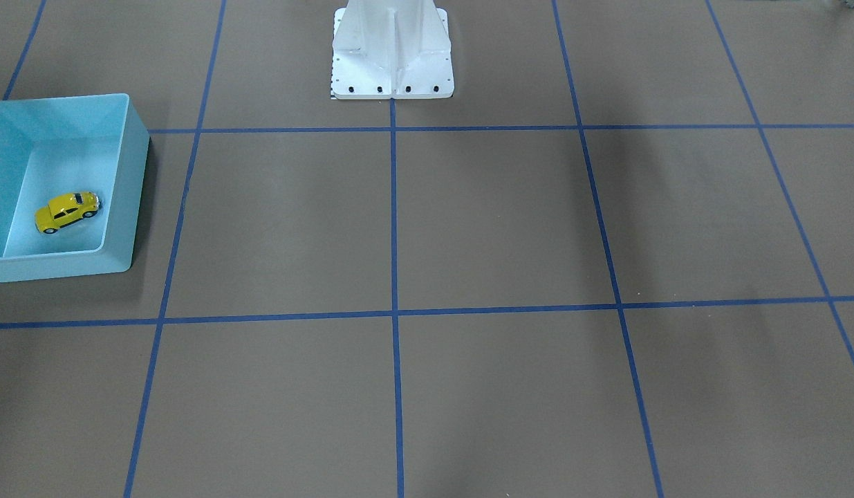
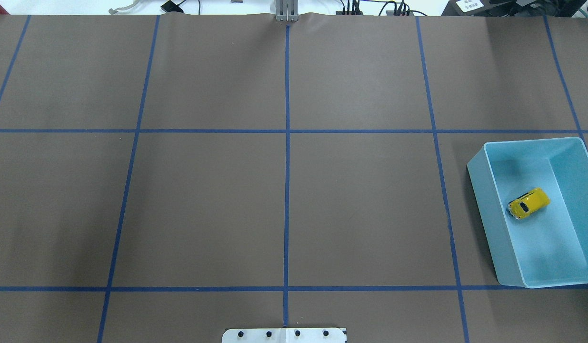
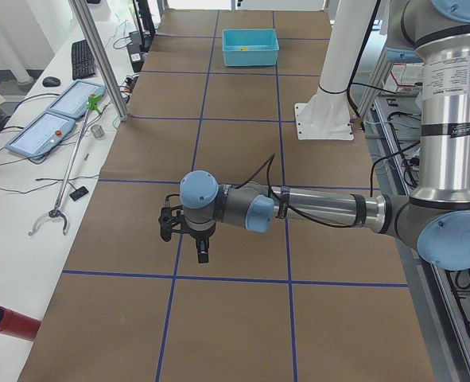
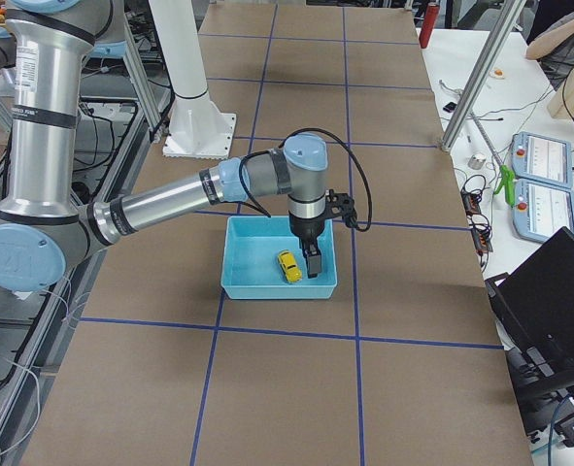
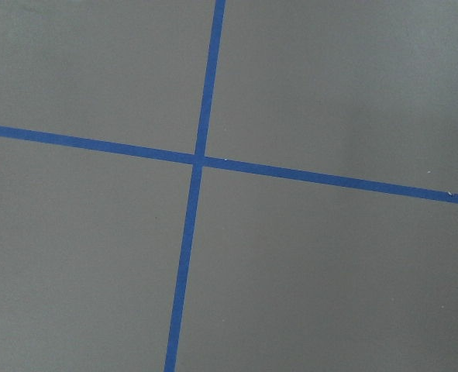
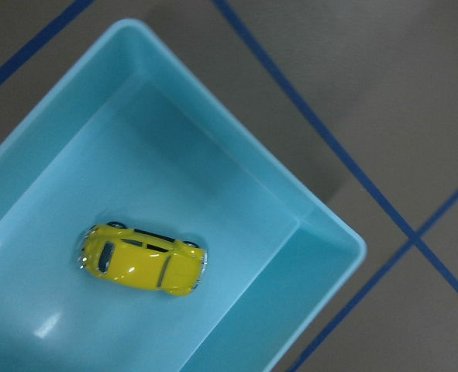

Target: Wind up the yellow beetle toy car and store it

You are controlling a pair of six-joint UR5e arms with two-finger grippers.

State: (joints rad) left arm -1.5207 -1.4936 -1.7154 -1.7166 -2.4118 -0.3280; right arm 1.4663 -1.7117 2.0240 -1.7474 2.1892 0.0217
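The yellow beetle toy car (image 1: 67, 211) lies on its wheels inside the light blue bin (image 1: 126, 187), on the robot's right side of the table. It shows in the overhead view (image 2: 528, 203), the exterior right view (image 4: 287, 266) and the right wrist view (image 6: 143, 260). My right gripper (image 4: 313, 264) hangs above the bin (image 4: 267, 289), just beside the car and apart from it; I cannot tell whether it is open or shut. My left gripper (image 3: 203, 251) hovers over bare table far from the bin (image 3: 250, 48); I cannot tell its state.
The white robot pedestal (image 1: 392, 55) stands at the table's middle edge. Blue tape lines grid the brown table (image 2: 286, 190). A side bench holds teach pendants (image 3: 60, 119), a grabber tool (image 3: 67, 175) and a red cylinder (image 3: 8, 322).
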